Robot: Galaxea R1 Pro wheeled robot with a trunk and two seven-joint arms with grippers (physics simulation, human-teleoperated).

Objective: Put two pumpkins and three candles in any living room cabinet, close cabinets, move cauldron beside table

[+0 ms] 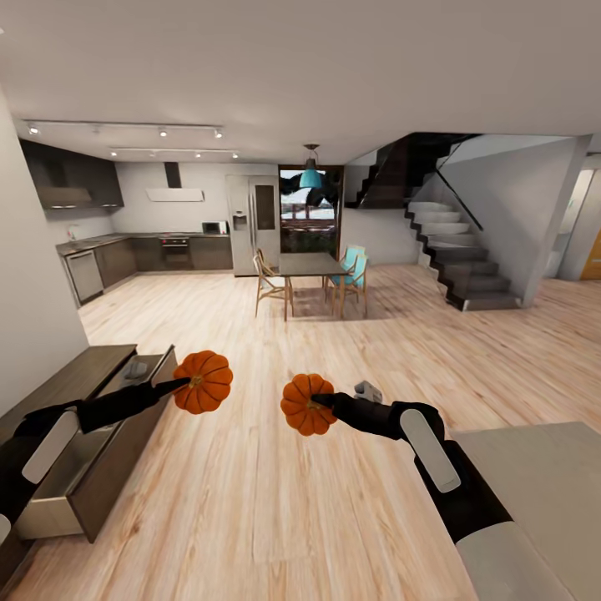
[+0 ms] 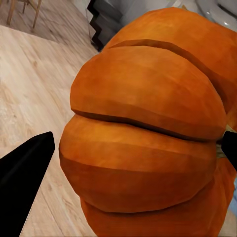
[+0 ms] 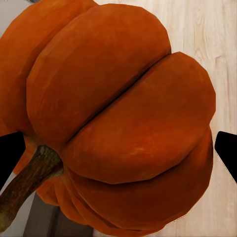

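A: What is each arm carrying?

B: The left end effector point(image 1: 185, 383) is clamped on one pumpkin point(image 1: 204, 381), held in the air above the wooden floor point(image 1: 250, 501), just off the front of the cabinet point(image 1: 75, 392). The right end effector point(image 1: 321, 402) grips the other pumpkin point(image 1: 307, 404), also in the air, well apart from the first and nearer the middle of the room.

A: Can you see the grip up close?

B: In the left wrist view the ribbed orange pumpkin point(image 2: 143, 138) sits between two black fingers point(image 2: 24, 168), one on each side. In the right wrist view the second pumpkin point(image 3: 118, 123) shows its dark stem point(image 3: 29, 182), with black fingertips point(image 3: 10, 153) on either side.

A: And the cabinet?

B: It is the long, low, dark brown unit along the left wall. One drawer point(image 1: 63, 484) stands pulled out, pale inside. Something grey lies in a second open compartment point(image 1: 138, 367) further along; I cannot tell what it is.

A: Anything else nearby?

B: A pale grey counter point(image 1: 551, 476) fills the lower right corner, its near edge beside the right arm. Farther back stand a dining table point(image 1: 309, 267) with chairs, a staircase point(image 1: 459, 259) and the kitchen point(image 1: 150, 242).
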